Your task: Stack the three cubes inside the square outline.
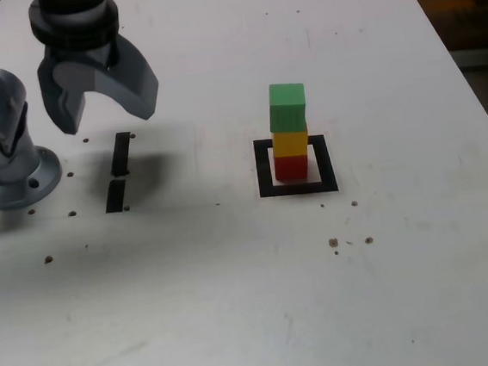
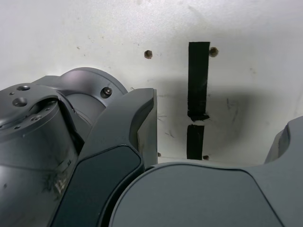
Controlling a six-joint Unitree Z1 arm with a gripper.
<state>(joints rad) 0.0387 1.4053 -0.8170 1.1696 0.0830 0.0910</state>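
3 cubes, 1 column: green (image 1: 288, 108) over yellow (image 1: 290, 144) over red (image 1: 292, 168), within square outline (image 1: 265, 169). End effector (image 1: 108, 122) wide, empty, well apart. Best handling: keep clear of column.

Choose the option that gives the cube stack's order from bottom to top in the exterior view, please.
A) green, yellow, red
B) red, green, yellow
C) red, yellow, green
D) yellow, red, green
C, since the red cube is lowest, the yellow cube sits on it, and the green cube tops both.
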